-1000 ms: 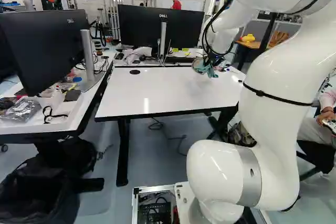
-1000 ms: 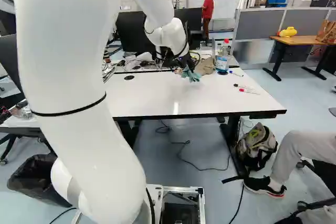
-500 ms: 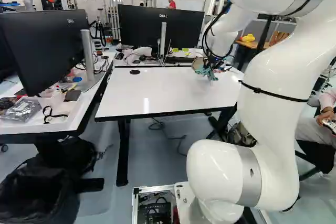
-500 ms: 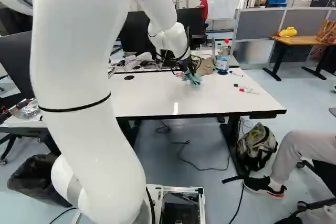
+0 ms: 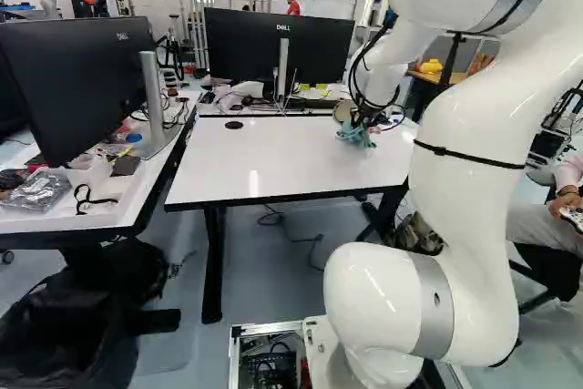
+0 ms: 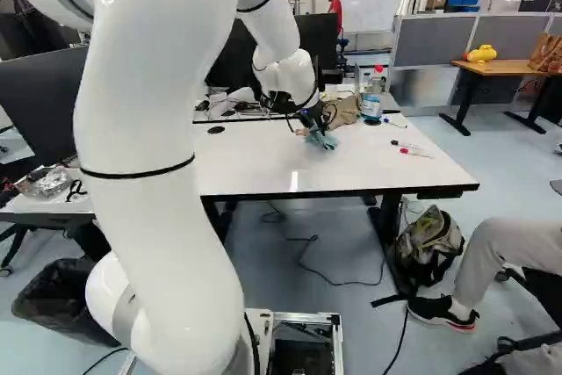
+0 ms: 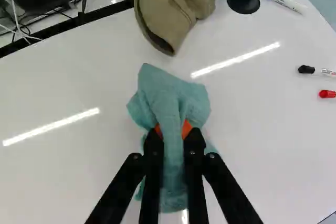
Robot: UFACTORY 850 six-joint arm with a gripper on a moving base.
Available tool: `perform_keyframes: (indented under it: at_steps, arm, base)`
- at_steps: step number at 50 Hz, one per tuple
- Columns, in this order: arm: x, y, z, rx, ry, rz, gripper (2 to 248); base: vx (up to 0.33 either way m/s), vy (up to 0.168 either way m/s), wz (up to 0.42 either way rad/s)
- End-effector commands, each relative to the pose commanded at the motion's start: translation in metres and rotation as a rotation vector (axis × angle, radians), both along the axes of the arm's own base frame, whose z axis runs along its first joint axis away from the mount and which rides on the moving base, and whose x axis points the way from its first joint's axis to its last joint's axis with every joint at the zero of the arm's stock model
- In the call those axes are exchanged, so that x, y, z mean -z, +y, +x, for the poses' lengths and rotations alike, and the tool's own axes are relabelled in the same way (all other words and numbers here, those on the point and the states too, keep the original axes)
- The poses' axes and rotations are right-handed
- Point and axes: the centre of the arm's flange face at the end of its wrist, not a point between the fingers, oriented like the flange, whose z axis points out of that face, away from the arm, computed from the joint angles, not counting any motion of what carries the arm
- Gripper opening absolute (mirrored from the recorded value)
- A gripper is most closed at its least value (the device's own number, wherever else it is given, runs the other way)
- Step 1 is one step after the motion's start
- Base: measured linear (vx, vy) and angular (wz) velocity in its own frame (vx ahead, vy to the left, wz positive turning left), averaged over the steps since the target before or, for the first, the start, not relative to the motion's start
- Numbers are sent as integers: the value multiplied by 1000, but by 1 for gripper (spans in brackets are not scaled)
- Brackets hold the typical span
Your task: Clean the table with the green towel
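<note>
Left base view: the arm [image 5: 465, 225] carries the gripper [image 5: 364, 121] over the far right part of the white table [image 5: 273, 157]. The green towel [image 5: 353, 134] is located at the fingertips. A monitor [image 5: 273, 47] stands beyond the table; a second monitor [image 5: 82, 79] stands on the adjoining desk [image 5: 91, 216] at the left.

Right base view: the towel is below the gripper, near a khaki cap [image 6: 347, 110]. A bottle of blue liquid [image 6: 372, 107] stands to the right of the cap. Contact between towel and table cannot be determined.

Wrist view: both fingers are clamped on the towel, one orange pad [image 7: 186, 128] visible at each side of the bunched cloth. A fold extends ahead of the fingertips. The cap lies ahead of the towel, apart from it. A blue-capped marker [image 7: 283, 0] lies beside the bottle.
</note>
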Motion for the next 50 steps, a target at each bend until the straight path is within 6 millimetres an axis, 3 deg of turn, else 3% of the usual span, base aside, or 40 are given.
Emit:
perform_keyframes:
  at_steps: [15, 50]
  arm:
    - [19, -2, 6, 0, 30, 10, 50]
    - [22, -1, 2, 0, 73, 25, 50]
  base:
    - [0, 0, 0]
    - [0, 0, 0]
